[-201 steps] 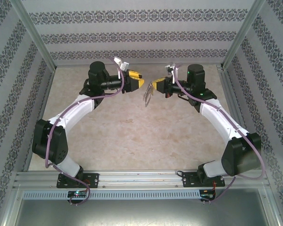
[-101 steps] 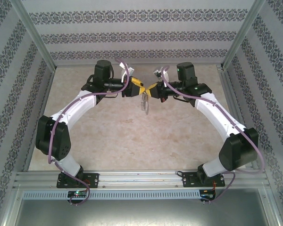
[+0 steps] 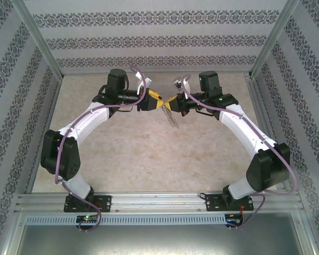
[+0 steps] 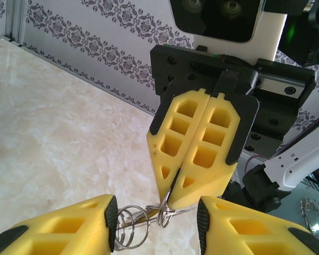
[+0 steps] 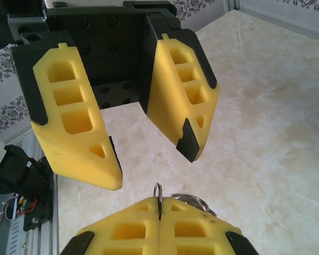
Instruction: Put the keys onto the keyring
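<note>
My right gripper (image 5: 159,206) is shut on a small silvery ring of the keyring (image 5: 158,190), and more rings (image 5: 189,201) peek out beside its tips. In the left wrist view that pinched ring (image 4: 170,204) hangs under the right gripper (image 4: 174,197), linked to larger rings (image 4: 128,229) and a thin wire. My left gripper (image 4: 157,220) stands open around this bunch, its left pad (image 4: 111,220) against the larger rings. A brass-tinted sliver (image 4: 148,213) among the rings may be the keys; I cannot tell. From above, both grippers (image 3: 158,100) (image 3: 174,102) meet tip to tip with the keyring (image 3: 171,119) dangling below.
The marble-look tabletop (image 3: 149,154) lies well below both grippers. Patterned walls (image 3: 149,42) and aluminium posts (image 3: 40,42) enclose the back and sides. Purple cables (image 3: 141,79) loop over both wrists.
Both arms swung inward, and the grippers, earlier a little apart, now meet tip to tip. The dangling keyring moved left with the right gripper and swung.
</note>
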